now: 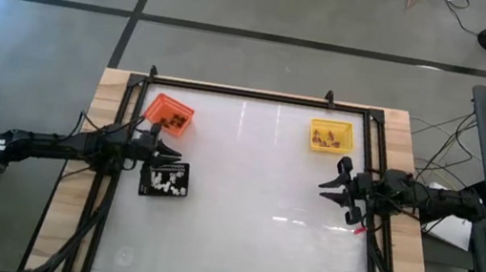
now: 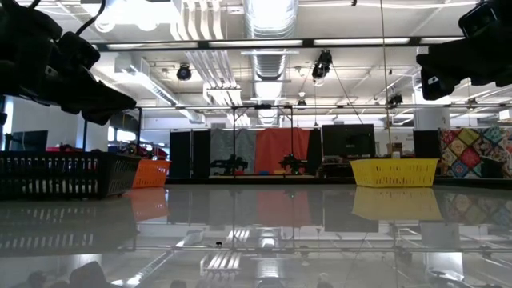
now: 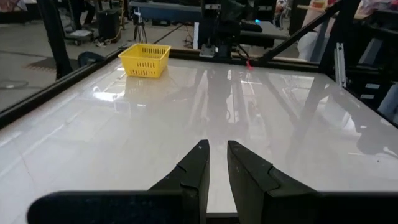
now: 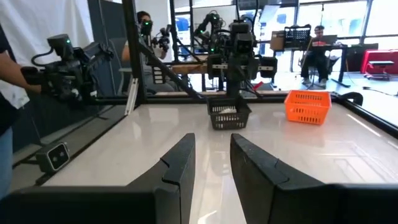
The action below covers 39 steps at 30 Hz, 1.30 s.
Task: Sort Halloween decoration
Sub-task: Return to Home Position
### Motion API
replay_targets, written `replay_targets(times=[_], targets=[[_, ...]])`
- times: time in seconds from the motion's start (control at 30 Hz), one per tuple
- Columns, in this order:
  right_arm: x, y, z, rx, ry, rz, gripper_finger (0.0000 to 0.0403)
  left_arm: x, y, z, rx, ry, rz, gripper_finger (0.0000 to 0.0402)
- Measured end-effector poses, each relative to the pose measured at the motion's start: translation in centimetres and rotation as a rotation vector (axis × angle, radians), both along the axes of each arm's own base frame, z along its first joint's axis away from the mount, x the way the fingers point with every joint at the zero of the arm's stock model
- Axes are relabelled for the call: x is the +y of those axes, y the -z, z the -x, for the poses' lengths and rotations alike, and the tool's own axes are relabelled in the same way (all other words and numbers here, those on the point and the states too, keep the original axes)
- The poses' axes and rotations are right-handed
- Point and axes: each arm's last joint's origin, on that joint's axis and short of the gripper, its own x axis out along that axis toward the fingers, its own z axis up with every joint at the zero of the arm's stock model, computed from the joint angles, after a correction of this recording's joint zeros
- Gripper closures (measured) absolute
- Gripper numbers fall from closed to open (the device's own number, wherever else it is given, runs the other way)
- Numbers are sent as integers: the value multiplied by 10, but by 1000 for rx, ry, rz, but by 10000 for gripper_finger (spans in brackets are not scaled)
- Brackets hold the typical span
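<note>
Your left gripper (image 3: 217,146) hangs empty at the counter's (image 1: 250,214) left side, fingers slightly parted, between the orange tray (image 1: 163,103) holding dark trinkets (image 1: 175,121) and the black tray (image 1: 144,189) holding white trinkets (image 1: 165,180). The yellow tray (image 1: 318,126) holds brownish trinkets (image 1: 327,137). Your right gripper (image 4: 212,138) hangs near it, open and empty.

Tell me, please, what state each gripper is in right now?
Left gripper: fingers slightly apart, holding nothing.
Right gripper: fingers open, holding nothing.

An orange tray (image 4: 307,107), a yellow tray (image 3: 145,61), a black tray (image 4: 229,117) holding white trinkets (image 1: 165,179).
</note>
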Motion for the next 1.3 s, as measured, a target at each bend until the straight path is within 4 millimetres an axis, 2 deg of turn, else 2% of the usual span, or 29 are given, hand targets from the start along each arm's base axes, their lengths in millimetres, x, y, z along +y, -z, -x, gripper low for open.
replay_targets(times=[0.73, 1.3], targets=[[0, 1, 0, 7, -3, 0, 312, 0, 5, -3, 50, 3, 10, 361], [0, 1, 0, 6, -4, 0, 312, 0, 1, -1, 2, 3, 3, 361]])
